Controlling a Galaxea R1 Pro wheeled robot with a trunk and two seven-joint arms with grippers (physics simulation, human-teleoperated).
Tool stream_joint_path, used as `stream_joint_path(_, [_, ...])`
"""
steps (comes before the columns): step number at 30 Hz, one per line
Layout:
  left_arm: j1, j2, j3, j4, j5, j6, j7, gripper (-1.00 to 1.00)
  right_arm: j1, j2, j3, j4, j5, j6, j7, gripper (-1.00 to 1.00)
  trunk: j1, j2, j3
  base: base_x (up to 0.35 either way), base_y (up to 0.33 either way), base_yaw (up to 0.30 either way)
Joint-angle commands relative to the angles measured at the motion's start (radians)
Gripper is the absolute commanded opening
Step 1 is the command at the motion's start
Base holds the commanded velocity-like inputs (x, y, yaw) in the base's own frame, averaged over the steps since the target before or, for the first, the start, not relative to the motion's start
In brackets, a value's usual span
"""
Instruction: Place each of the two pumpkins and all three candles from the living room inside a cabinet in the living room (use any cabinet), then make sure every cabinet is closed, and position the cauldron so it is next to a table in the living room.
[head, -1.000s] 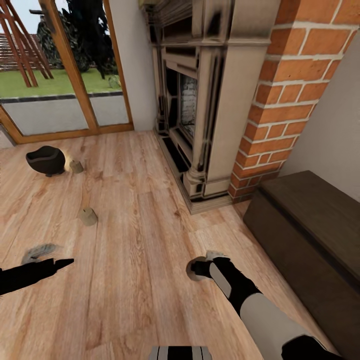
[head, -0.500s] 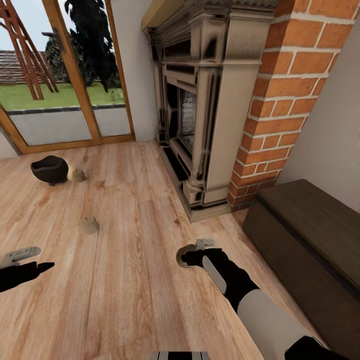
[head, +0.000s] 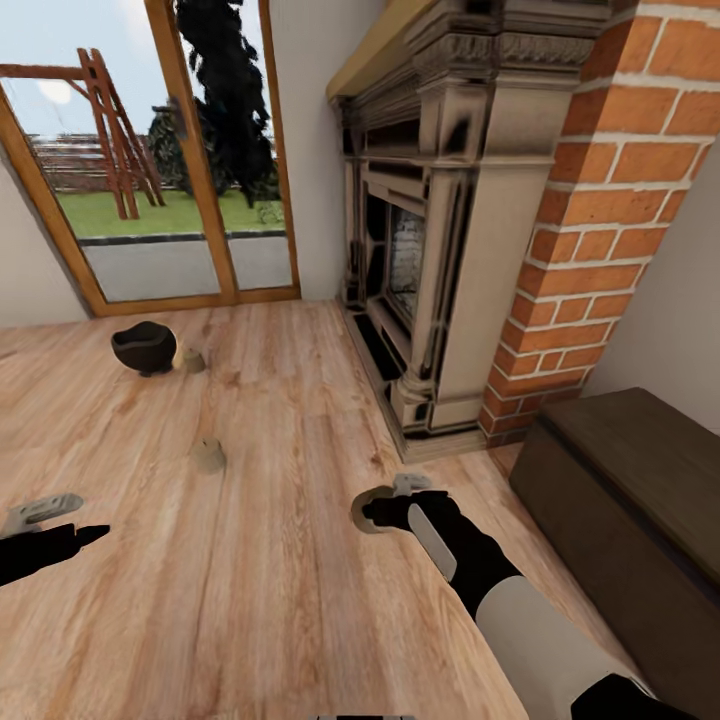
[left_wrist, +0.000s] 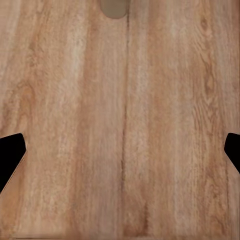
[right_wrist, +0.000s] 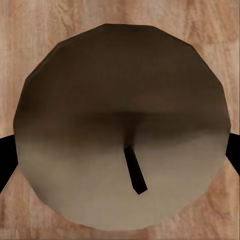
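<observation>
Carrying candle (right_wrist: 122, 135) gripped in right tool (head: 375, 511); left tool (head: 60, 525) wide open, empty. Next: reach cabinet (head: 640, 500), open drawer.

— How were the arms set?
— Both reached forward and low. The right gripper (head: 372, 512) had its fingers closed around a candle (right_wrist: 122, 125); the left gripper (head: 60, 520) had its fingers spread wide.

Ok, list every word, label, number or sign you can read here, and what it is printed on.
None: no text can be read in any view.
The candle between the right claw's fingers, the cauldron, the cabinet, the fireplace and the brick column all look unmarked.
</observation>
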Motion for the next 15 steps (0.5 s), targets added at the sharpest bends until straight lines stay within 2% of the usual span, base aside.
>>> stream_joint_path(1, [-0.001,0.0,0.001,0.0,-0.009,0.004,-0.01,1.0,0.0,-0.001,0.003,-0.001,-0.011,0.003,-0.009,-1.0,-0.001,0.0,0.003,0.0,0.0,0.295])
stream_joint_path(12, [-0.001,0.005,0.001,0.0,-0.01,0.005,-0.006,1.0,0.0,0.0,0.004,0.006,-0.012,0.003,-0.01,-1.0,-0.006,0.003,0.046,0.0,0.0,0.296])
stream_joint_path(15, [-0.001,0.002,0.001,0.0,-0.038,0.005,0.006,1.0,0.0,0.0,0.005,0.008,-0.012,0.002,-0.012,-1.0,-0.007,0.003,0.057,0.0,0.0,0.296])
